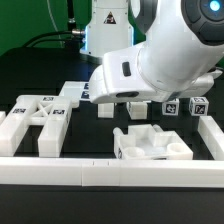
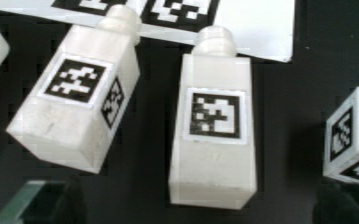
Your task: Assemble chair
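Observation:
Loose white chair pieces with black-and-white tags lie on the black table. In the wrist view, two square posts lie side by side: one straight under the camera, the other beside it and tilted. My gripper hovers above the near end of the middle post, open and holding nothing; its fingers show only as dim shapes at the frame's lower corners. In the exterior view the gripper hangs just over the table behind a blocky frame piece, and the arm hides all but the near ends of the posts.
Flat slab and frame pieces lie at the exterior view's left, and small tagged blocks at its right. A long white border rail runs along the front. The marker board lies beyond the posts' tips. Another tagged piece lies beside the middle post.

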### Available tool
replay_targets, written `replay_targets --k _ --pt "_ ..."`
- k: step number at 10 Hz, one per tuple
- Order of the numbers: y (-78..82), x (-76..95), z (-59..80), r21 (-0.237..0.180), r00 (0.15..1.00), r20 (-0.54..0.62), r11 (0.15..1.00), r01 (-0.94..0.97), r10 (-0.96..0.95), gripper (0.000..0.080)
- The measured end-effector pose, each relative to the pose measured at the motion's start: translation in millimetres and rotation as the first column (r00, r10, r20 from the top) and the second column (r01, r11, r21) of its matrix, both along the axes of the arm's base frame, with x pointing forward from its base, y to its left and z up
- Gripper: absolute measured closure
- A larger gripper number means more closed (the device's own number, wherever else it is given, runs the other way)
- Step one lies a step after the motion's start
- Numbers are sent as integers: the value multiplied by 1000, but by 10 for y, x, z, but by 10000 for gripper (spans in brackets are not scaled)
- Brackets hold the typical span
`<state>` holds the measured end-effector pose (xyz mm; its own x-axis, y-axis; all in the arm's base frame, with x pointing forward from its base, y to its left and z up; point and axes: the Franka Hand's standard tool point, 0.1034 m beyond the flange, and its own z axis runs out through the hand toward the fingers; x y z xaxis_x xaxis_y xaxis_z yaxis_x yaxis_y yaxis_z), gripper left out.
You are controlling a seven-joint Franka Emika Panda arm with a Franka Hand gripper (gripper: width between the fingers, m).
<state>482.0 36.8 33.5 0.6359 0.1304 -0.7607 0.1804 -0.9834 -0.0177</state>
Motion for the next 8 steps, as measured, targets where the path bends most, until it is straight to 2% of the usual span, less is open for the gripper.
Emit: replay_targets --k 2,4,5,8 --pt "0 -17 -25 0 1000 -5 1000 0 0 150" --pt "1 -180 -110 -19 990 -143 1000 -4 1 150" --pt "3 -174 -174 -21 986 -167 1000 -2 -1 150" --pt "34 -210 -239 -24 985 -170 1000 3 -7 150"
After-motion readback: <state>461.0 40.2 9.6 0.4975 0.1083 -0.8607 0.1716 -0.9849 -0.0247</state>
